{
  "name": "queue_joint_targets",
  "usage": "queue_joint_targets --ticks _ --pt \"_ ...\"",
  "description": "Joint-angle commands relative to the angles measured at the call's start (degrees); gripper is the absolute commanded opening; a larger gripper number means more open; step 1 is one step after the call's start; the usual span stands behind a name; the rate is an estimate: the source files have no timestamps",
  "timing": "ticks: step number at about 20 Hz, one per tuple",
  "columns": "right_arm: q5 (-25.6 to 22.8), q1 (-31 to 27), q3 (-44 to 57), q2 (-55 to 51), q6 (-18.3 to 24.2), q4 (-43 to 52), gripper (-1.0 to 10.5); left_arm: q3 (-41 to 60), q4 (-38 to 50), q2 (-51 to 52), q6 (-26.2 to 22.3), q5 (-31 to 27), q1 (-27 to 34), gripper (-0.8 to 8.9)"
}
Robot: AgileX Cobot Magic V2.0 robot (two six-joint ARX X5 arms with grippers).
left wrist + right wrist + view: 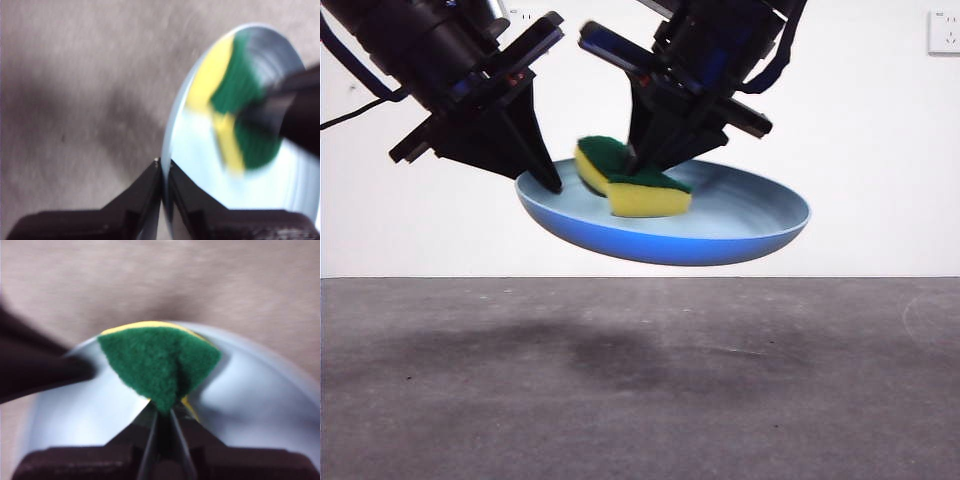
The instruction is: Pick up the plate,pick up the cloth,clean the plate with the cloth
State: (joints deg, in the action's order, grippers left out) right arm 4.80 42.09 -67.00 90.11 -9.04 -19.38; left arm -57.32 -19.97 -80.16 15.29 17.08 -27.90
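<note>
I hold the plate (pixel 740 215) in the air above the table (pixel 640 380) with my left gripper (pixel 548 182). Its two jaws are closed on the left rim of the plate, one jaw over the rim and one under it, as my left wrist view shows. The plate is well clear of the table and it tilts a little, with the left rim slightly higher than the right rim.

My right gripper (pixel 638 160) comes down from above, near the middle of the picture. Its jaws are pressed together on the sponge (pixel 635 185), and they pinch the green layer into a fold. The yellow foam faces down and touches the inner floor of the plate, on the left half, just beside the left gripper.

The relation that matters for my next move: the long side of the sponge runs left to right across the plate, and most of the free plate floor lies to the right of the sponge. So I judge that the wiping must go to the right, away from the held rim. The left wrist view is blurred, so I cannot say more about the contact there.
</note>
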Motion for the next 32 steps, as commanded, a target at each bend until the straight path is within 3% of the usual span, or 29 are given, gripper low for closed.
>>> queue_joint_targets --ticks 1,5,8,9,12,13,15,17,19,21,25,28,32 --pt "2.4 1.5 0.4 1.3 -1.6 -2.3 -0.2 -0.3 5.0 0.1 2.6 -0.6 -0.8 -0.08" --pt "1.0 2.6 0.4 1.3 0.2 -12.9 -0.2 -0.3 6.2 0.1 3.0 -1.2 -0.8 -0.08" --pt "-9.9 2.6 0.4 1.3 2.2 -20.9 -0.2 -0.3 5.7 0.1 3.0 -0.5 -0.8 -0.08" --pt "-15.6 2.5 0.4 1.2 2.7 -22.6 -0.2 -0.3 4.9 0.1 2.9 -0.1 -0.8 -0.08" --pt "-28.9 1.2 0.4 0.2 3.8 -21.4 -0.2 -0.3 1.3 0.1 2.4 2.1 -0.9 -0.08" --pt "-32.3 1.0 0.4 0.0 4.0 -18.9 -0.2 -0.3 0.0 0.1 1.9 3.1 -0.9 -0.08" --pt "-33.5 0.3 0.4 -0.1 4.3 -15.0 -0.2 -0.3 -1.5 0.1 0.9 4.4 -0.9 -0.08" --pt "-31.4 0.0 0.4 -0.1 4.5 -10.3 -0.2 -0.3 -2.9 0.1 0.9 4.7 -1.0 -0.08" --pt "-25.8 -0.1 0.4 -0.1 4.4 -6.4 -0.2 -0.3 -3.4 0.1 0.7 5.1 -1.0 -0.08" --pt "-17.5 -0.1 0.4 -0.1 2.4 -3.6 -0.2 -0.3 -3.2 0.1 0.7 5.9 -1.0 -0.08" --pt "3.8 0.0 0.4 -0.1 -3.5 -2.1 -0.2 -0.3 -1.5 0.1 0.7 5.6 -1.0 -0.08" --pt "4.2 0.0 0.4 -0.2 -3.0 -9.0 -0.2 -0.3 -0.9 0.1 -0.5 0.2 -0.7 -0.08" --pt "3.5 -0.5 0.4 -2.6 -0.2 -17.1 -0.2 -0.3 -1.6 0.0 -6.9 -18.3 0.0 -0.08"
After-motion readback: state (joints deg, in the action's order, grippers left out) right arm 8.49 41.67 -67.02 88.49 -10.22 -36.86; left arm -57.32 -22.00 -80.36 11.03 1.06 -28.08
